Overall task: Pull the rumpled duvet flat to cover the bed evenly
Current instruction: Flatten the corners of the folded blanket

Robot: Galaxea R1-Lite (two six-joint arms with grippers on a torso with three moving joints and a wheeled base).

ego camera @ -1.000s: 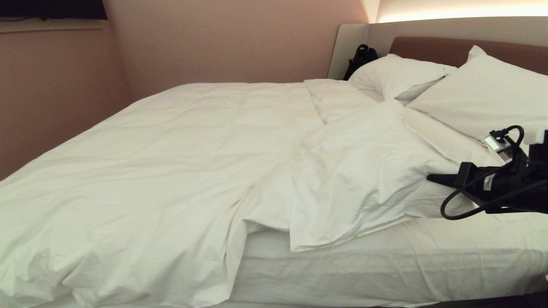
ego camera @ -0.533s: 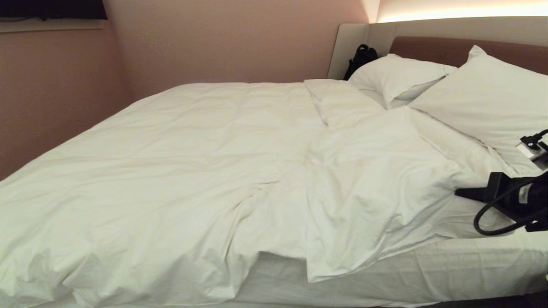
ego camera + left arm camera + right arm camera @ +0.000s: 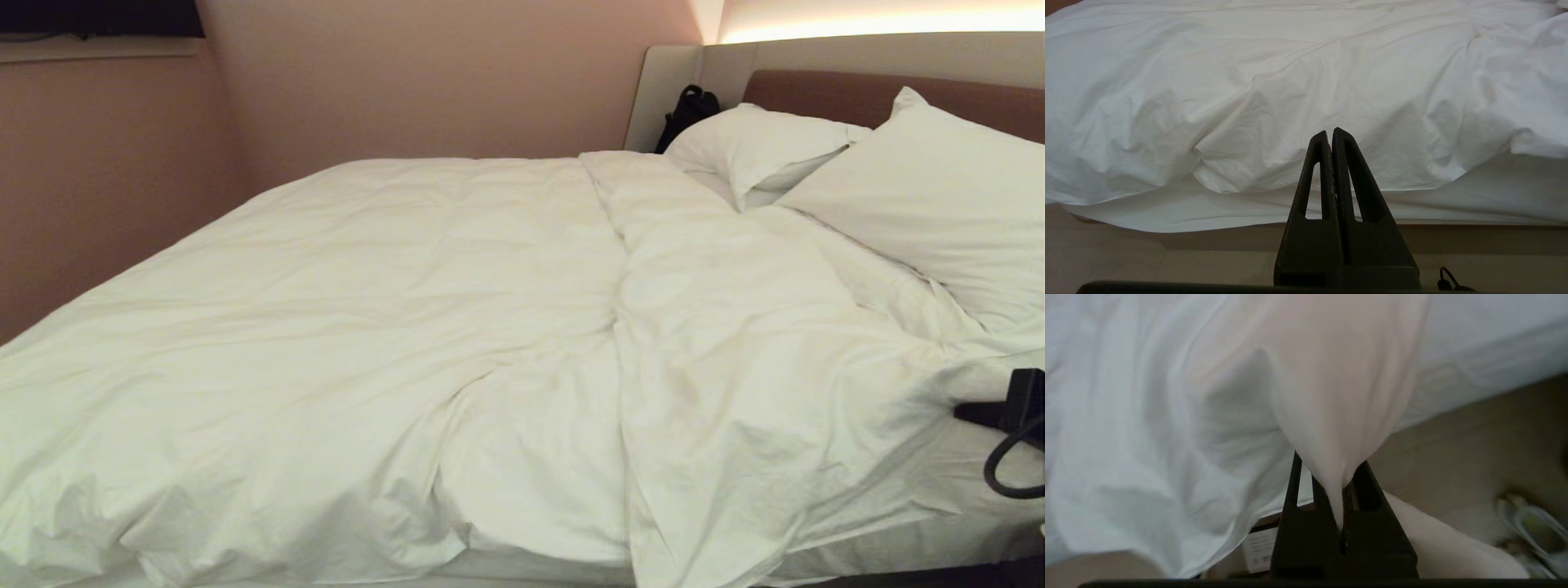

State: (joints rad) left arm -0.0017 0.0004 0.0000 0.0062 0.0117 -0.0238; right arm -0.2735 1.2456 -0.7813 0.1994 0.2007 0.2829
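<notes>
The puffy white duvet (image 3: 408,327) lies over almost the whole bed (image 3: 816,90), with a long crease running down its middle toward the near edge. At the right edge of the head view my right gripper (image 3: 967,412) is low beside the mattress. In the right wrist view this gripper (image 3: 1329,469) is shut on a pinched fold of the duvet (image 3: 1339,396), which stretches taut away from the jaws. My left gripper (image 3: 1329,132) is shut and empty, held off the bed's side and facing the hanging duvet (image 3: 1290,81).
Two plump white pillows (image 3: 759,143) (image 3: 922,180) lean on the headboard, with a black bag (image 3: 690,110) behind them. A pink wall (image 3: 106,180) runs along the far side. A shoe (image 3: 1531,522) lies on the floor near my right gripper.
My right gripper has moved right and toward the near edge, drawing the duvet's folded-back flap with it. The bare sheet that showed earlier is now partly covered. The left arm has not moved.
</notes>
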